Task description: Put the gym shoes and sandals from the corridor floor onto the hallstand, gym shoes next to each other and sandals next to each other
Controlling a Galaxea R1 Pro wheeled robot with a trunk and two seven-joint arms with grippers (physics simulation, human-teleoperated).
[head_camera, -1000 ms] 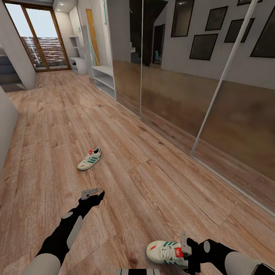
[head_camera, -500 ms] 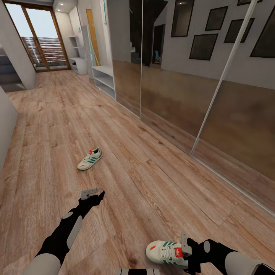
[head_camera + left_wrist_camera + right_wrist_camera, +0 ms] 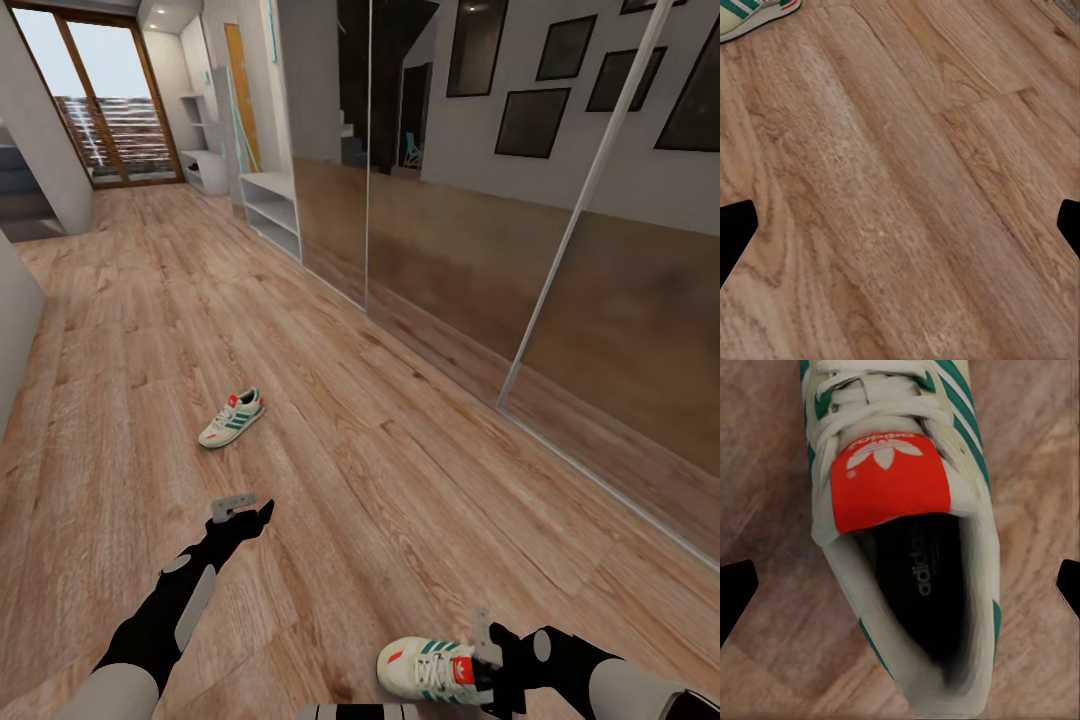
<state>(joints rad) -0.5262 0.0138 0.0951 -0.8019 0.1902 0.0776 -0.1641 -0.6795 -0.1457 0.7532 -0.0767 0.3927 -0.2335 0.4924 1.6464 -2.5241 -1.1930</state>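
One gym shoe [image 3: 230, 418], white with green stripes, lies on the wood-plank corridor floor [image 3: 400, 470] ahead of my left gripper [image 3: 240, 512], and its edge shows as the gym shoe [image 3: 754, 15] in the left wrist view. That gripper hangs open over bare planks. The other gym shoe [image 3: 430, 668] is at the bottom of the head view, right at my right gripper [image 3: 485, 650]. In the right wrist view this gym shoe [image 3: 900, 532] lies between the wide-apart fingers, red tongue patch up, untouched by them. The hallstand [image 3: 272, 208], low and white, stands far down the corridor. The sandals are out of view.
A dark glass-fronted sliding wardrobe [image 3: 480, 230] runs along the right side. A second white shelf unit [image 3: 205, 170] stands near the glazed door [image 3: 100, 110] at the corridor's end. A grey wall [image 3: 15, 320] closes the left side.
The whole picture has shifted slightly left and down, so the camera has moved. Both arms hold the same pose. The near shoe has slid a little away from the right gripper in the picture.
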